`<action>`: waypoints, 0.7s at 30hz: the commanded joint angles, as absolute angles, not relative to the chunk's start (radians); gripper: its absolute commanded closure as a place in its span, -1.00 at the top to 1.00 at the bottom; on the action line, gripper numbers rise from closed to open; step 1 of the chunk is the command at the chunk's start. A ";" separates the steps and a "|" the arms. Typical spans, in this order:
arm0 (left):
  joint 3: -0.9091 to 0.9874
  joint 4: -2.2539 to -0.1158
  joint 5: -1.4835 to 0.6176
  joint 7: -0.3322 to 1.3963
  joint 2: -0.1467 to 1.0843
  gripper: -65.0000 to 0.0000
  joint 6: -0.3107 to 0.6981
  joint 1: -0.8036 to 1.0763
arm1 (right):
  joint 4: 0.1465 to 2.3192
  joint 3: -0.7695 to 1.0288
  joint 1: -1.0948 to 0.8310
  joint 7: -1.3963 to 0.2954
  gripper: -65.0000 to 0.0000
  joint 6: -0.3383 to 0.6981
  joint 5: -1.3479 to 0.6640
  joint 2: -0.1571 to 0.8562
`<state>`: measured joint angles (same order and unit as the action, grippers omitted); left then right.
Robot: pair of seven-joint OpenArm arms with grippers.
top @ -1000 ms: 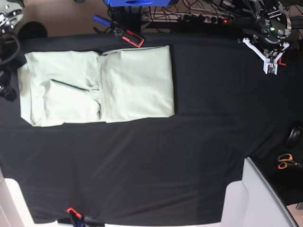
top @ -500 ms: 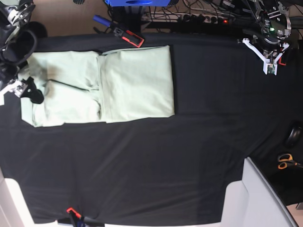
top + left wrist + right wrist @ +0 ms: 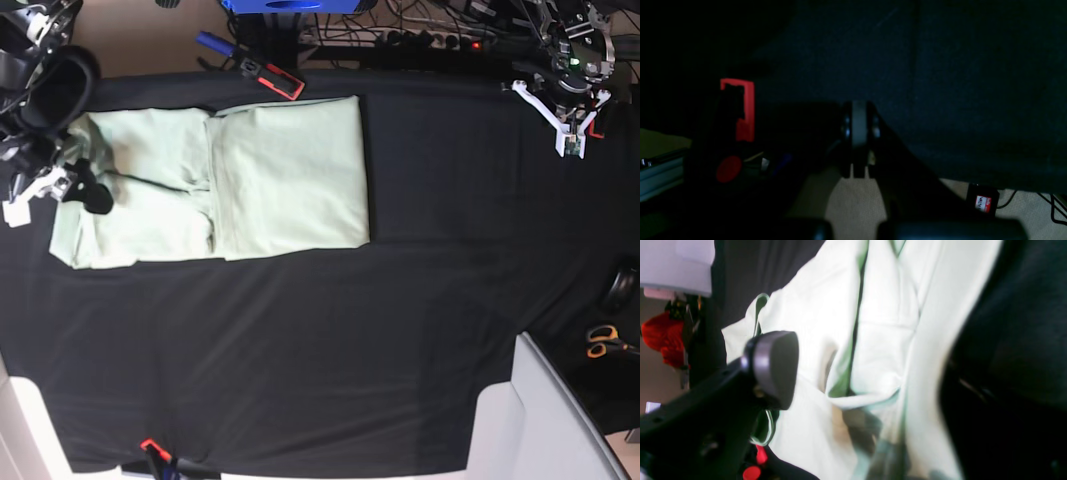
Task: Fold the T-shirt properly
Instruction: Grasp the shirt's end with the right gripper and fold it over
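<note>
The pale mint-green T-shirt (image 3: 280, 175) lies partly folded on the black table cover at the far left of the base view, its right half a smooth rectangle and its left half creased. My right gripper (image 3: 85, 187) sits over the shirt's left end. In the right wrist view its jaws stand apart, one grey pad (image 3: 773, 366) to the left of the gripper's middle (image 3: 867, 380), with bunched folds of the T-shirt (image 3: 880, 323) between them. My left gripper (image 3: 572, 148) hovers at the far right corner, away from the shirt; its fingers (image 3: 858, 133) are pressed together on nothing.
A red-and-black clamp (image 3: 270, 75) lies just beyond the shirt's far edge. Another clamp (image 3: 155, 450) grips the near table edge. Orange-handled scissors (image 3: 603, 342) lie off the right side, by white panels (image 3: 540, 420). Cables crowd the far edge.
My right arm has come in from the left onto the shirt's left end, pushing that edge rightward and bunching it; its jaws have narrowed a little. The left arm has not moved.
</note>
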<state>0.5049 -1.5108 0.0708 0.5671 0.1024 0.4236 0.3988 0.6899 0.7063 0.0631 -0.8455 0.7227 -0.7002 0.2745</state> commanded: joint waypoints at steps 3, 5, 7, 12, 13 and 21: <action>0.509 -1.526 0.064 0.555 0.113 -1.00 0.420 0.398 | 0.682 0.699 0.050 -0.923 0.22 0.698 -0.624 0.271; 0.509 -1.526 0.064 0.555 0.113 -1.00 0.420 0.398 | 0.682 0.697 0.050 -0.923 -0.02 0.698 -0.624 0.271; 0.509 -1.526 0.065 0.555 0.113 -1.00 0.420 0.398 | 0.682 0.697 0.050 -0.923 -0.35 0.698 -0.624 0.271; 0.509 -1.526 0.065 0.555 0.113 -1.00 0.420 0.398 | 0.680 0.697 0.051 -0.923 -0.99 0.698 -0.622 0.271; 0.509 -1.526 0.067 0.555 0.113 -1.00 0.420 0.398 | 0.680 0.697 0.051 -0.923 -0.97 0.698 -0.622 0.271; 0.509 -1.526 0.067 0.555 0.113 -1.00 0.420 0.404 | 0.731 0.622 0.071 -0.921 -1.00 0.698 -0.622 0.314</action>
<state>0.5049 -1.5108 0.0711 0.5671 0.1028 0.4236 0.4011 0.7231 0.6193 0.0658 -0.9138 0.7048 -0.6361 0.2955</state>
